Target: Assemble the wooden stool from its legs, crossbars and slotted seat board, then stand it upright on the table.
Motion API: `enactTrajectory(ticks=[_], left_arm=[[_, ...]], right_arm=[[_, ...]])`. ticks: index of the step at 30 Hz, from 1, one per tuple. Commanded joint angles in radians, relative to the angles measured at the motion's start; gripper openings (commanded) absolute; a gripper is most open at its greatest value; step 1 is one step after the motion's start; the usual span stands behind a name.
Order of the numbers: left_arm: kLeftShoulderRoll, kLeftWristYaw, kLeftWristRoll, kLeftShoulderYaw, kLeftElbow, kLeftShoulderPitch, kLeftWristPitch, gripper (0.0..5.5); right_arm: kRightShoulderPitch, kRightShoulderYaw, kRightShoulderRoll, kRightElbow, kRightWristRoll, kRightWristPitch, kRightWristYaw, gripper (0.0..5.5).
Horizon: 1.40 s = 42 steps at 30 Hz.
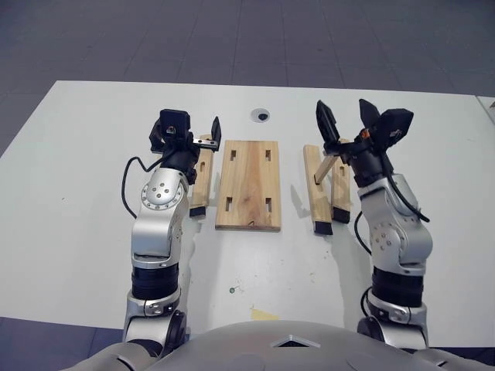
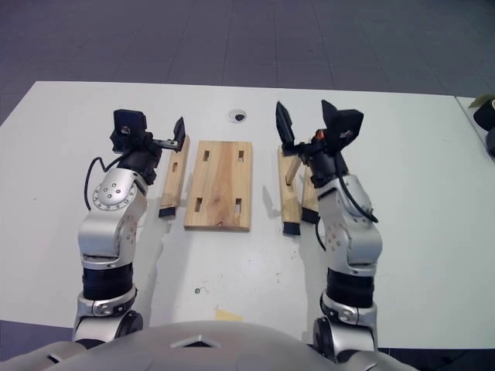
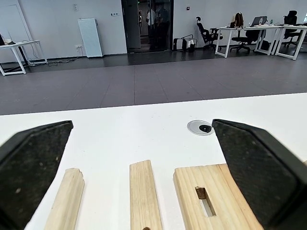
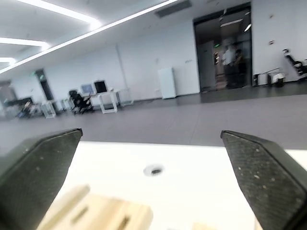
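The slotted seat board (image 1: 248, 184) lies flat in the middle of the bench (image 1: 93, 154), with the left legs (image 1: 203, 174) and right legs (image 1: 315, 189) beside it. The left end effector (image 3: 142, 123) and right end effector (image 1: 343, 108) both gape wide, holding nothing. A short piece (image 1: 328, 164) on the right seems propped at an angle. A careless descent could topple it or skid a leg away.

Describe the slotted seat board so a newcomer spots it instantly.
On the white table, look at the middle, just nearer than the round cable port. The seat board lies flat there, flanked by the narrow left legs and right legs. It is the only wide panel, with four rectangular slots.
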Motion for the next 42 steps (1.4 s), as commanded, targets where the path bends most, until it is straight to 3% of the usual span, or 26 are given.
enactTrajectory(ticks=[1,8,20,26,36,42], left_arm=[[0.003,0.003,0.003,-0.005,-0.020,0.018,0.015,5.40],[0.009,-0.003,0.003,-0.008,-0.017,0.015,0.017,5.40],[0.016,-0.019,0.002,-0.014,-0.004,0.009,0.013,5.40],[0.014,-0.020,0.000,-0.017,0.004,0.003,0.010,5.40],[0.015,-0.018,-0.001,-0.012,0.007,0.006,0.007,5.40],[0.006,-0.007,0.001,-0.010,0.005,0.007,0.006,5.40]], right_arm=[[0.108,0.041,-0.061,-0.015,0.013,0.129,0.028,5.38],[0.144,0.149,-0.100,0.018,-0.038,0.239,0.032,5.38],[0.159,0.102,0.002,0.067,-0.077,0.151,-0.069,5.38],[0.166,0.113,-0.025,0.107,-0.105,0.251,-0.091,5.38],[0.151,0.267,-0.171,0.094,-0.249,0.348,-0.053,3.90],[0.146,0.260,-0.163,0.059,-0.222,0.462,-0.042,3.14]])
